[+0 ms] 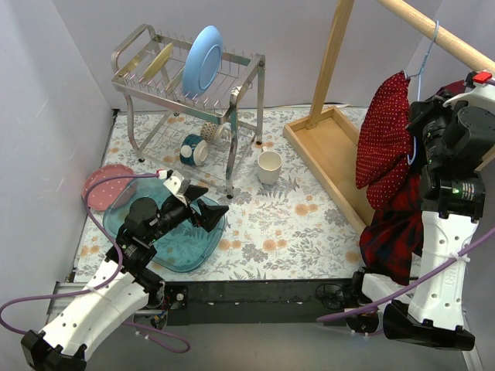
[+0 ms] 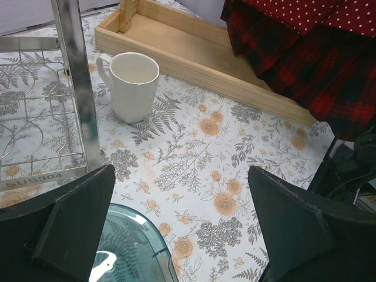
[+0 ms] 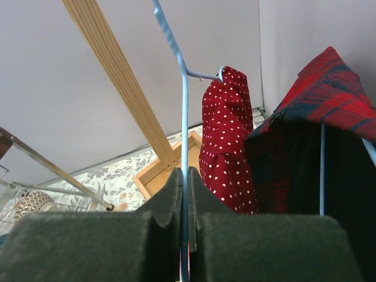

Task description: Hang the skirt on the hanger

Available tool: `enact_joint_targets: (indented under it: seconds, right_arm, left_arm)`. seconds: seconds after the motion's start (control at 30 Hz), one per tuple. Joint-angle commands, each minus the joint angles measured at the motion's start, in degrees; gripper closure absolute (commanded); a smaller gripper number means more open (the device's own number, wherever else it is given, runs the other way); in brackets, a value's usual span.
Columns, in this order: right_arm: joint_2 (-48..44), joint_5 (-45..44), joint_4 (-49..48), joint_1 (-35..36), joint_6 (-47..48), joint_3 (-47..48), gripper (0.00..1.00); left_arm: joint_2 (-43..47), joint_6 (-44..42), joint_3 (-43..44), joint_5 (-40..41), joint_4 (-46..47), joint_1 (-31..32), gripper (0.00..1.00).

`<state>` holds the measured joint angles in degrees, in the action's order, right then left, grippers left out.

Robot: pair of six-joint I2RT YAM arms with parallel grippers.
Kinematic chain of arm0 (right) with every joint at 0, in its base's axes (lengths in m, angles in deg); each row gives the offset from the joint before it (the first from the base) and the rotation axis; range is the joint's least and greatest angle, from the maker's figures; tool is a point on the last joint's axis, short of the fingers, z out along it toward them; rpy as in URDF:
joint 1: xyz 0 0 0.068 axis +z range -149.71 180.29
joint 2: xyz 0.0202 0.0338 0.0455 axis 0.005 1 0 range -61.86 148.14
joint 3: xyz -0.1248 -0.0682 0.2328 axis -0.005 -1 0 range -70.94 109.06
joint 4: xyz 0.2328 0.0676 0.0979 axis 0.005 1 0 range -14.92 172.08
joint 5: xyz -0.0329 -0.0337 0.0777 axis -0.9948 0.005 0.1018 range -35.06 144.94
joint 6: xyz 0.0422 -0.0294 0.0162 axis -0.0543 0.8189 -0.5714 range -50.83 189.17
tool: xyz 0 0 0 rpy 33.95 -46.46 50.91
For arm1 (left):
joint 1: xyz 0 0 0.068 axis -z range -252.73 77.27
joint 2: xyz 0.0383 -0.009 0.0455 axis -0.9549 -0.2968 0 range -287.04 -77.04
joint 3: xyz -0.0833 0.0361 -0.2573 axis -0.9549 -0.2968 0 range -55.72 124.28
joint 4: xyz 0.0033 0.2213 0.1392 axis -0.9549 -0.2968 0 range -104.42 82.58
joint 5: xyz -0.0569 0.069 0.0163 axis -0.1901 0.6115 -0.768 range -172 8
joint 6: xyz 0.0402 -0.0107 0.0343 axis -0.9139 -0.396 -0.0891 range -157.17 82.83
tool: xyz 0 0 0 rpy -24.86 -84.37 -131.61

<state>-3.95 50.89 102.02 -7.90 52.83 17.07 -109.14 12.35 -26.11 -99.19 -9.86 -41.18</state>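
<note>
Hanging from one end of the blue wire hanger (image 3: 184, 117), the skirt (image 1: 383, 135) is dangling beside the plaid shirt (image 1: 394, 232) under the wooden rail (image 1: 441, 32). The right pincer (image 3: 185, 182) is clamping the hanger's wire, while the left pincer (image 2: 182, 217) is gaping wide apart above the tabletop (image 2: 194, 153).

Left arm (image 1: 93, 297): reaches low from its base at the near left, forearm angled forward and to the right.
Left gripper (image 1: 207, 202): 2 fingers spread wide, nothing between them; pointed about level.
Right arm (image 1: 445, 255): stands nearly upright at the near right, wrist raised high.
Right gripper (image 3: 184, 188): 2 fingers pressed together, pinching the thin wire of the hanger (image 3: 184, 117); pointed about level.
</note>
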Motion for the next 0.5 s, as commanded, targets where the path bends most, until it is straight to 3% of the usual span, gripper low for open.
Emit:
enact_joint_targets:
  seconds: [0.0,0.1,0.13,0.2,0.23,0.33,0.47]
  right_arm:
    - [-2.27,3.59,-6.98,-0.34,-0.10,-1.61,0.99]
    - [-3.24,9.39,-7.60,-0.25,2.00,-1.35,0.76]
    - [-3.50,10.11,-7.60,-0.25,2.45,-1.00,0.62]
    - [-4.99,11.52,-7.17,-0.34,4.64,0.40,0.51]
    - [-5.43,11.53,-6.55,-0.34,5.17,1.19,0.40]
    - [-7.28,10.74,-3.57,-0.51,8.24,3.39,0.26]
    - [-10.70,10.73,-0.84,-1.22,13.34,4.01,0.16]
  left_arm:
    - [0.28,-0.21,-0.42,-0.48,0.85,-0.35,0.03]
    - [0.19,-0.12,-0.34,-0.48,0.86,-0.35,0.02]
    - [0.19,-0.12,-0.34,-0.48,0.86,-0.26,0.02]
    - [0.28,-0.21,-0.34,-0.47,0.77,-0.35,0.02]
    - [0.28,-0.12,-0.42,-0.30,0.77,-0.35,0.02]
    - [0.46,-0.21,-0.34,0.05,0.94,-0.35,0.02]
    - [0.19,-0.12,0.27,0.58,0.94,-0.26,0.02]
